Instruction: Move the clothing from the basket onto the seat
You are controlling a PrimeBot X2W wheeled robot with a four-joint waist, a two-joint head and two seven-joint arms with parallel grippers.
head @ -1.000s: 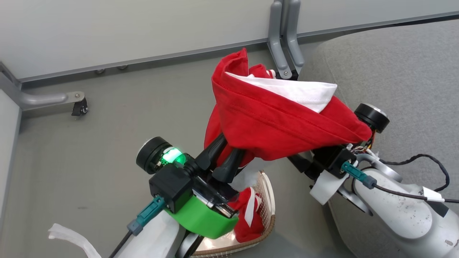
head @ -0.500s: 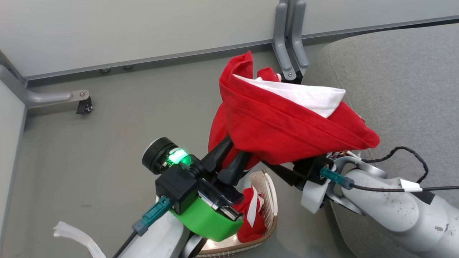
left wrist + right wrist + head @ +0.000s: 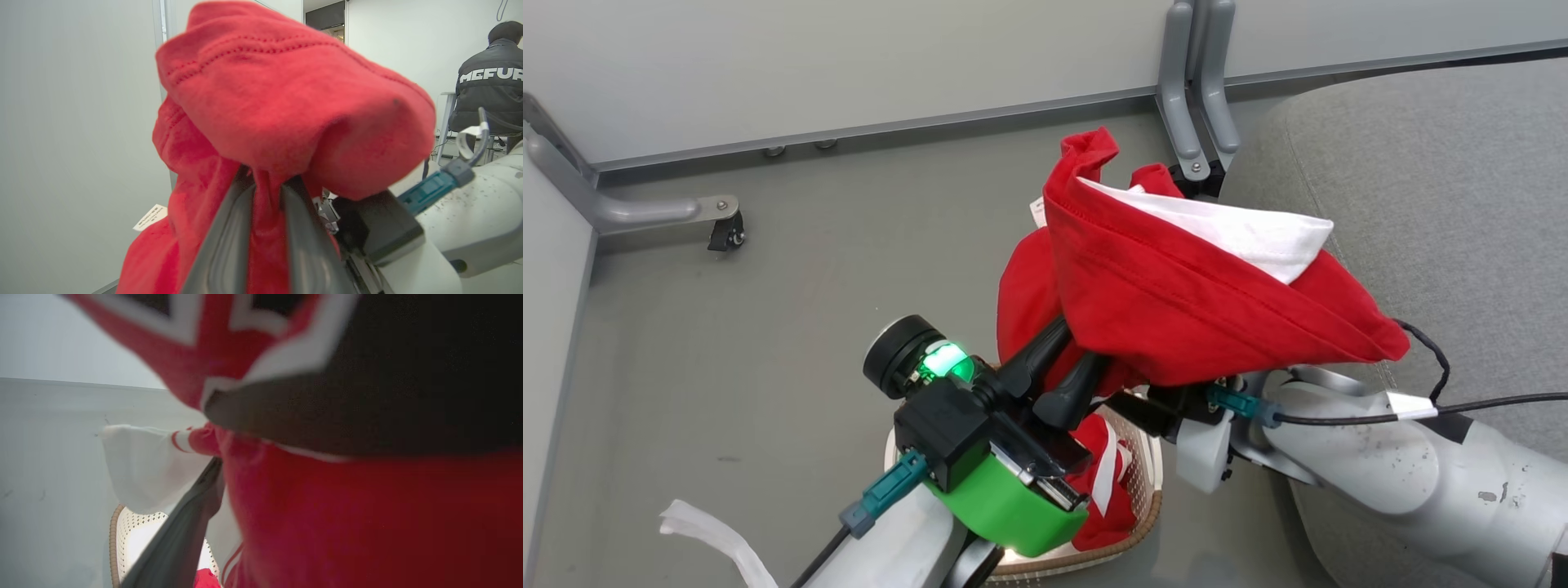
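A big red garment of the clothing (image 3: 1176,310) with a white lining hangs in the air above the basket (image 3: 1147,506). My left gripper (image 3: 1072,347) is shut on a pinched fold of it, and the pinch (image 3: 267,192) sits close in the left wrist view. The cloth drapes over my right gripper and hides it in the head view; the right forearm (image 3: 1347,457) reaches in from the seat side. One right finger (image 3: 179,535) stands far left with red cloth (image 3: 347,522) beside it, jaws wide. A second red garment (image 3: 1107,510) lies in the basket. The grey seat (image 3: 1437,188) is at the right.
A grey partition runs along the back, with a caster foot (image 3: 723,233) at the left and a grey bracket (image 3: 1196,106) beside the seat's corner. A white strip (image 3: 703,531) hangs from my left arm. A person in a dark jacket (image 3: 490,85) sits far off.
The head camera has shifted a little. My right wrist has slid left under the hanging garment, closer to the left gripper. The left gripper keeps its hold.
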